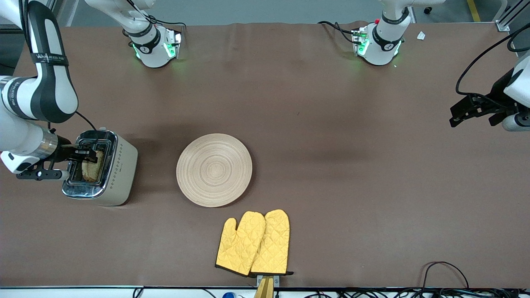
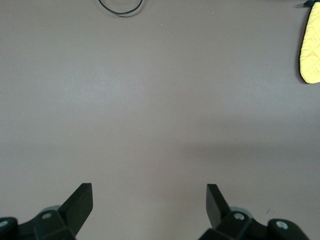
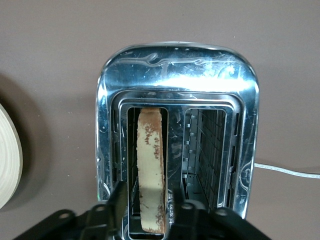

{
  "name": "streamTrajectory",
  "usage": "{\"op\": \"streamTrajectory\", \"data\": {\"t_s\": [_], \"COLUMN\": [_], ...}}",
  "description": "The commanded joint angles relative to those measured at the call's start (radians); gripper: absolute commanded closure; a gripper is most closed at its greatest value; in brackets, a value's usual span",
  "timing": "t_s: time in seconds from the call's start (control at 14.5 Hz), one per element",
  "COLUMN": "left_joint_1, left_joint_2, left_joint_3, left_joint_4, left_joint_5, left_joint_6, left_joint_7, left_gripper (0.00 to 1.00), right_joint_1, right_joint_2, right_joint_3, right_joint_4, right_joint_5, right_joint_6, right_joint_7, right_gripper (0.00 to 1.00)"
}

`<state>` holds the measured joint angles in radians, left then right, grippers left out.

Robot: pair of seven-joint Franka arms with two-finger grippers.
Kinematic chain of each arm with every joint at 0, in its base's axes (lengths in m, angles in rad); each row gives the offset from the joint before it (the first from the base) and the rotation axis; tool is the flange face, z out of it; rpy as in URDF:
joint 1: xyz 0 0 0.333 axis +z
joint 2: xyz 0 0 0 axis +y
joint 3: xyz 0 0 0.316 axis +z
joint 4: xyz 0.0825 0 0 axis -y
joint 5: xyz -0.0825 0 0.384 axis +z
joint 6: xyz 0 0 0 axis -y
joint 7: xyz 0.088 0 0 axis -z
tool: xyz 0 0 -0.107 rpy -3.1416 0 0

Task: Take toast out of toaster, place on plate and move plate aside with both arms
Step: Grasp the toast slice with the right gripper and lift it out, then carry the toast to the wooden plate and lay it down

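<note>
Yellow mitts point(image 1: 253, 243), frame bottom, are being ignored. Toast point(image 3: 151, 165) is being closed in on by the right gripper point(image 3: 145, 205) inside the toaster point(image 1: 101, 167) at middle-left, ready for lifting toward the plate point(image 1: 214, 169) at center. Left gripper point(image 2: 149, 205) is being held wide, waiting over bare table at the right edge.

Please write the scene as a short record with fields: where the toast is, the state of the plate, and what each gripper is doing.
toast: standing in one slot of the toaster
plate: bare, beside the toaster, toward the left arm's end
oven mitts: nearer the front camera than the plate
right gripper: over the toaster, fingers on either side of the toast's top edge
left gripper: open, waiting over bare table
other slot: empty
</note>
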<state>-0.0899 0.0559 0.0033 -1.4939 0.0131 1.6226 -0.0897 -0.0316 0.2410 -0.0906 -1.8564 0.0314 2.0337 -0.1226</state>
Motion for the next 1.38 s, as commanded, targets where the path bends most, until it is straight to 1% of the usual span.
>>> {"op": "streamTrajectory", "data": {"t_s": [0.0,0.14,0.28,0.41,0.55,0.62,0.76,0.83,0.97,1.1,1.31], "left_joint_1": [-0.004,-0.004,-0.004,-0.004,-0.004,-0.004,-0.002,-0.002,-0.004,-0.004,-0.002], "left_joint_2": [0.004,0.004,0.004,0.004,0.002,0.004,0.004,0.002,0.004,0.002,0.004], "left_joint_3": [0.0,0.0,0.0,0.0,0.0,0.0,0.0,0.0,0.0,0.0,0.0], "left_joint_4": [0.011,0.011,0.011,0.011,0.011,0.011,0.011,0.011,0.011,0.011,0.011], "left_joint_5": [0.01,0.01,0.01,0.01,0.01,0.01,0.01,0.01,0.01,0.01,0.01], "left_joint_6": [0.002,0.003,0.002,0.003,0.003,0.002,0.003,0.002,0.003,0.003,0.003], "left_joint_7": [-0.013,-0.015,-0.015,-0.016,-0.016,-0.016,-0.016,-0.016,-0.016,-0.016,-0.016], "left_gripper": [0.0,0.0,0.0,0.0,0.0,0.0,0.0,0.0,0.0,0.0,0.0], "right_joint_1": [-0.011,-0.016,-0.014,-0.013,-0.007,-0.002,0.025,0.048,0.099,0.16,0.241], "right_joint_2": [-0.017,-0.026,-0.055,-0.09,-0.141,-0.159,-0.169,-0.169,-0.166,-0.161,-0.151], "right_joint_3": [0.006,0.008,0.009,0.012,0.012,0.014,0.023,0.026,0.025,0.025,0.025], "right_joint_4": [-0.02,-0.012,0.008,0.04,0.068,0.087,0.146,0.166,0.163,0.137,0.05], "right_joint_5": [-0.008,-0.007,0.001,0.004,0.037,0.041,0.047,0.064,0.082,0.097,0.131], "right_joint_6": [0.019,0.011,-0.007,-0.064,-0.127,-0.159,-0.242,-0.269,-0.254,-0.195,-0.052], "right_joint_7": [-0.014,-0.031,-0.058,-0.072,-0.071,-0.071,-0.059,-0.042,0.036,0.118,0.224], "right_gripper": [1.0,1.0,1.0,1.0,1.0,1.0,1.0,1.0,1.0,1.0,1.0]}}
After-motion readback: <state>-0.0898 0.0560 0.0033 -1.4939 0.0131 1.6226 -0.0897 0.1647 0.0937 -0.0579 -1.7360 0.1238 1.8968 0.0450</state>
